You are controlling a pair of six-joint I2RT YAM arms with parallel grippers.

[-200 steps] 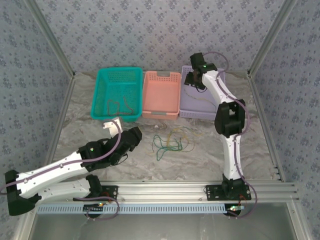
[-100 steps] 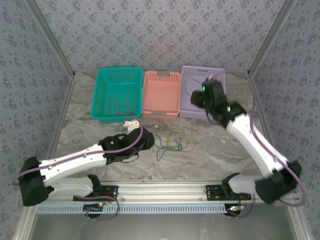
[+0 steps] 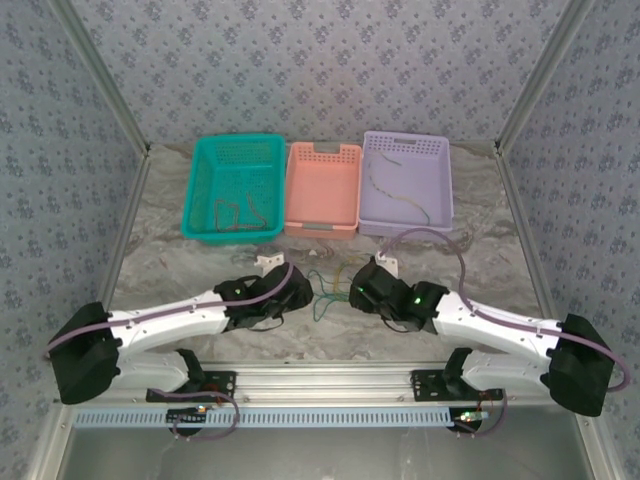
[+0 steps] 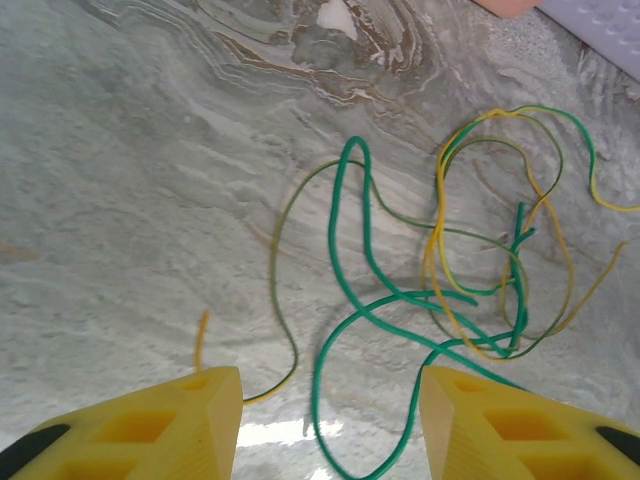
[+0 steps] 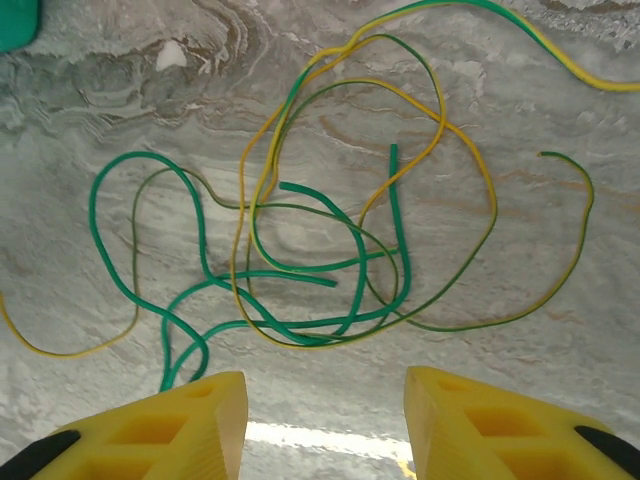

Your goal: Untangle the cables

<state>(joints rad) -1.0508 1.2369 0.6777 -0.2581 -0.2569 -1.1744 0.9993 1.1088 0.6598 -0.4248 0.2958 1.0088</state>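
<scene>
Green and yellow thin limp cables [image 3: 328,292] lay tangled on the grey marbled desk [image 3: 180,262], between both pincers. Left pincer [image 4: 330,400] and right pincer [image 5: 325,400] hovered over the tangle, jaws apart, gripping nothing. Risk: either one pinching several crossed strands together, so pulling would tighten the knot.

Two yellow fingers [image 5: 190,415] stand apart and empty, facing the tangled green and yellow cables [image 5: 330,250] lying on the marbled desk [image 5: 100,90].

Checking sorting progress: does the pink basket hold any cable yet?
No, the pink basket shows a bare floor with no wire on it.
</scene>
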